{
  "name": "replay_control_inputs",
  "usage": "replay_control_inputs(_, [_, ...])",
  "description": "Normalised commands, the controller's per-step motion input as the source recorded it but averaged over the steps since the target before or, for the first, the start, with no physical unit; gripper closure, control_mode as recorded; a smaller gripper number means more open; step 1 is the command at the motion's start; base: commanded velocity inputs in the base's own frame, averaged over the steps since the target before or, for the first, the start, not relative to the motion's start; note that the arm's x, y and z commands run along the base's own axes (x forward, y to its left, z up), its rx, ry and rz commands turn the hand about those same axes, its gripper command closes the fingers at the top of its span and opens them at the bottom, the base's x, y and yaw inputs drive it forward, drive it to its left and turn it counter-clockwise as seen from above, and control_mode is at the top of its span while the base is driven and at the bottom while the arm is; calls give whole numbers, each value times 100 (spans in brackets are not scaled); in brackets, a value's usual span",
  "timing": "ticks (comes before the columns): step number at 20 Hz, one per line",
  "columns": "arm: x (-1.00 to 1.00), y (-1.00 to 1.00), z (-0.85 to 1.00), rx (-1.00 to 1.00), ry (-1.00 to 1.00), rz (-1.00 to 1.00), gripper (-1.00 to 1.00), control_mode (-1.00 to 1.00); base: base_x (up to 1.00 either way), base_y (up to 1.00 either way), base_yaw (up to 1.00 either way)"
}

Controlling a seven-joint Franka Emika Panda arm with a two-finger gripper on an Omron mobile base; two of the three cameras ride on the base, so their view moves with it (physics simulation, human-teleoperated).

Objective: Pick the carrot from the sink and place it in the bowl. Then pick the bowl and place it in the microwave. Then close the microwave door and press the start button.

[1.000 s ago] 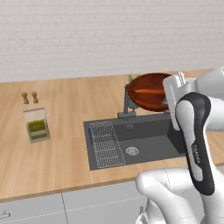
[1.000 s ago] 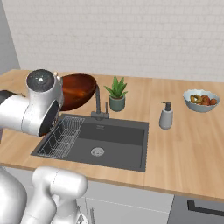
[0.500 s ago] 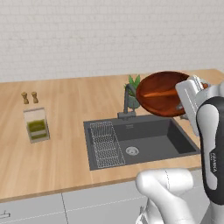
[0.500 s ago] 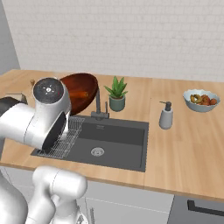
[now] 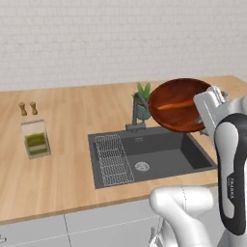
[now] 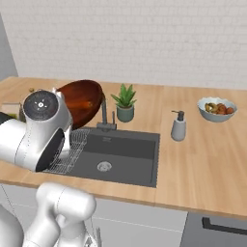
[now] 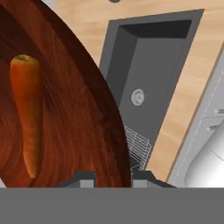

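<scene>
The dark reddish-brown wooden bowl (image 5: 170, 115) (image 6: 77, 96) (image 7: 78, 109) hangs tilted in the air over the back right of the sink (image 5: 149, 155) (image 6: 120, 153) (image 7: 151, 61). The orange carrot (image 5: 174, 104) (image 6: 87, 103) (image 7: 27, 109) lies inside the bowl. My gripper (image 5: 202, 119) (image 7: 113, 177) is shut on the bowl's rim, with one finger inside the rim and one outside. In the right base view my own arm hides the hand.
A dark faucet (image 5: 136, 113) (image 6: 104, 116) and a potted plant (image 6: 125, 102) stand behind the sink, close under the bowl. A wire rack (image 5: 114, 159) lies in the basin. A soap dispenser (image 6: 179, 126), a fruit bowl (image 6: 217, 108), a glass jar (image 5: 35, 139) and two shakers (image 5: 27, 108) are on the counter.
The arm has carried the bowl, with the carrot in it, to the right and a little toward the robot. The bowl now tilts more steeply.
</scene>
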Motion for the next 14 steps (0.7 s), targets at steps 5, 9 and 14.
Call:
replay_control_inputs(5, [0,0,0,0,0,0,100,100,-35,-80,-38])
replay_control_inputs(9, [0,0,0,0,0,0,100,100,-31,-55,-58])
replay_control_inputs(14, [0,0,0,0,0,0,100,100,-2,-26,-86])
